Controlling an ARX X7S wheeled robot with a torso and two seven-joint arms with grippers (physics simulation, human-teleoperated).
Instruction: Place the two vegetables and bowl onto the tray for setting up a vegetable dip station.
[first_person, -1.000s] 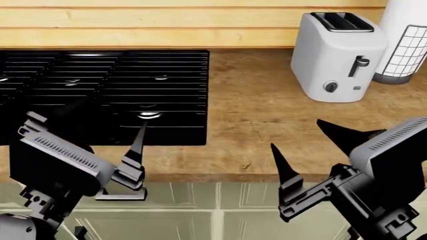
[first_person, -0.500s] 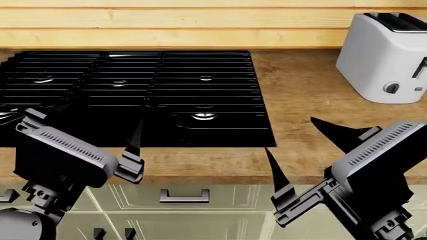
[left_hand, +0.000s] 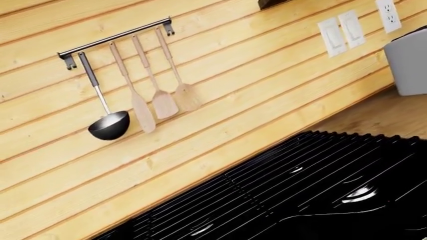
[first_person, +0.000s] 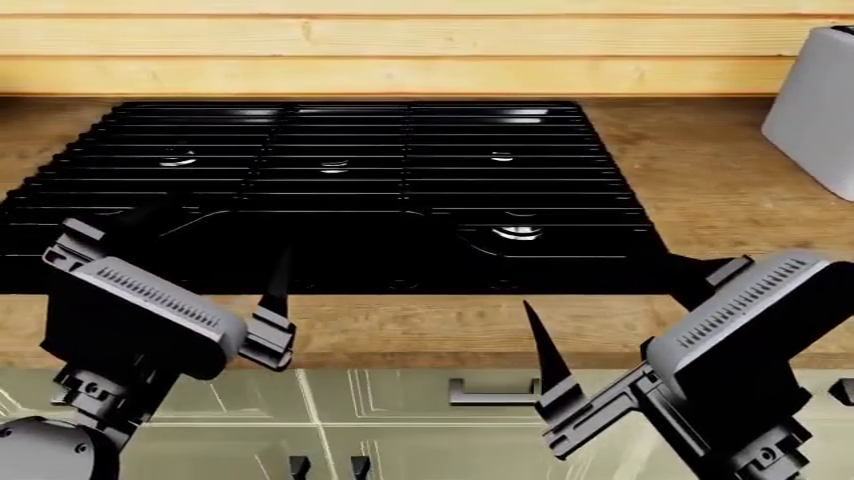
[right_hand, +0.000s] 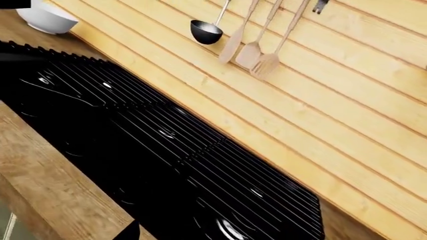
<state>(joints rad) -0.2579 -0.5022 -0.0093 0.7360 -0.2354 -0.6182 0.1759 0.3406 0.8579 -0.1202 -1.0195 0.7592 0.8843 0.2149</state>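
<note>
Your landmark is the black ridged stovetop (first_person: 334, 190), set into the brown wooden worktop (first_person: 707, 180) against the pale plank wall (left_hand: 220, 105). Your left gripper (first_person: 214, 290) hangs over the stovetop's near left edge, its fingers spread apart and holding nothing. Your right gripper (first_person: 607, 310) hangs off the stovetop's near right corner, its fingers (first_person: 541, 345) also parted and empty.

Of the task's things, only the glossy white round bowl (right_hand: 45, 17) shows: in the right wrist view it sits on the worktop beyond one end of the stovetop, close to the wall. Just past it, a dark shape shows at that picture's corner; you cannot tell what it is. The two vegetables show in no view.

A white boxy toaster (first_person: 821, 105) stands on the worktop off the stovetop's far right corner. On the wall above the stovetop, a metal rail (left_hand: 113, 37) carries a black ladle (left_hand: 107, 122) and three wooden spatulas (left_hand: 163, 100).
</note>
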